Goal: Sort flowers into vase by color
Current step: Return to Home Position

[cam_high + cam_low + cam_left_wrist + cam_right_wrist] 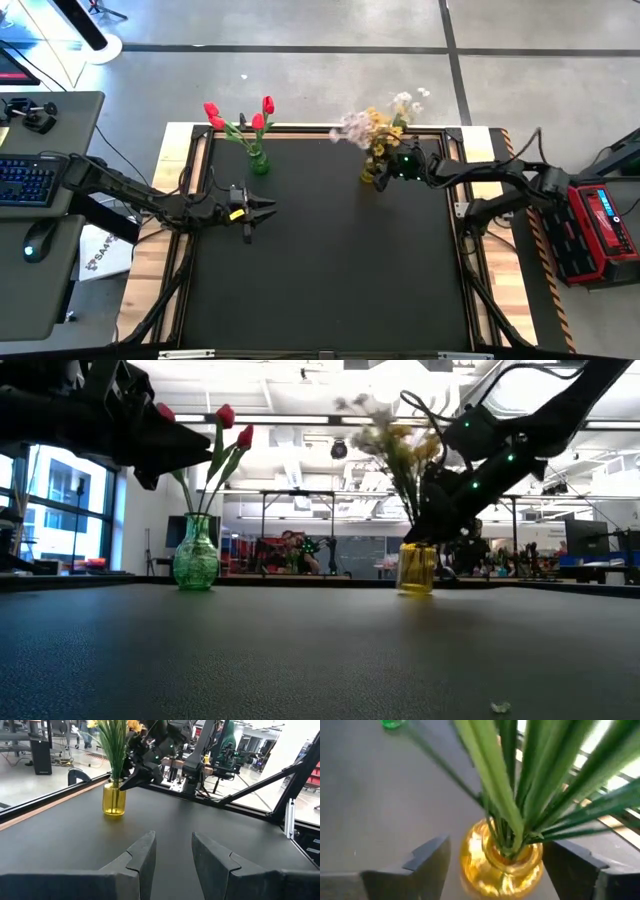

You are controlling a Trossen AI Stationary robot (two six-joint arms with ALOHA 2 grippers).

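The sorting is looking finished, with only the retreat to rest remaining. The right tool [495, 852] is sitting wide open astride the yellow vase [417, 568], gripping nothing, and will be needing a clean pull-back clear of the stems. The left tool [173, 836] is hovering open and empty over the table [330, 270]. I am counting two vases. Four red tulips [258, 121] are standing in the green vase [196, 563], and yellow and whitish bunches are sharing the yellow one.

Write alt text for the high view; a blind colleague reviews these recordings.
On a black table, a green vase of red tulips stands near the top edge at left, and a yellow vase of yellow and pale flowers at right. The right gripper is open around the yellow vase; the left gripper, also open, hangs over the table's left side.
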